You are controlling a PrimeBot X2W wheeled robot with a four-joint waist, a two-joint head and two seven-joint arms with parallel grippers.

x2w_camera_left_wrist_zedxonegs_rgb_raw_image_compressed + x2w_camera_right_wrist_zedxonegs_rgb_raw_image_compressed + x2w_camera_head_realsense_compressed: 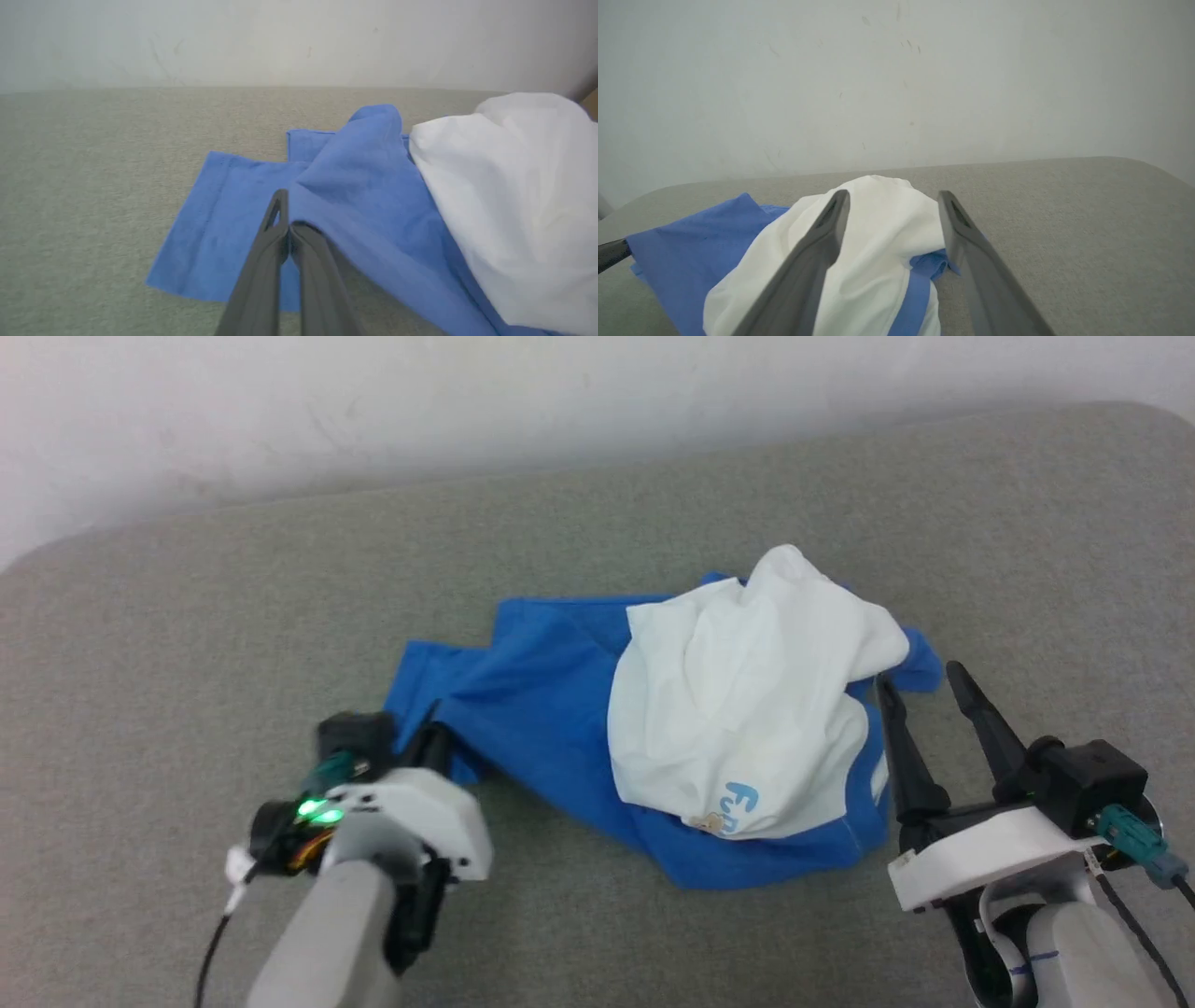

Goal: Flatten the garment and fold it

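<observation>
I read "Fu" in the light-blue print (740, 800) on the garment (738, 709) — crumpled white body, blue sleeves. Left gripper (286, 231) closed, seemingly pinching a sleeve; right gripper (920, 677) spread wide, empty.

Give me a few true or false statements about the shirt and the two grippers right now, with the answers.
1. The left gripper is shut on blue fabric of the shirt. True.
2. The right gripper is clamped on the white part. False: it is open, at the shirt's edge.
3. The shirt lies spread out flat. False: it is crumpled, with white cloth heaped over blue.
4. The shirt rests on a grey surface. True.
</observation>
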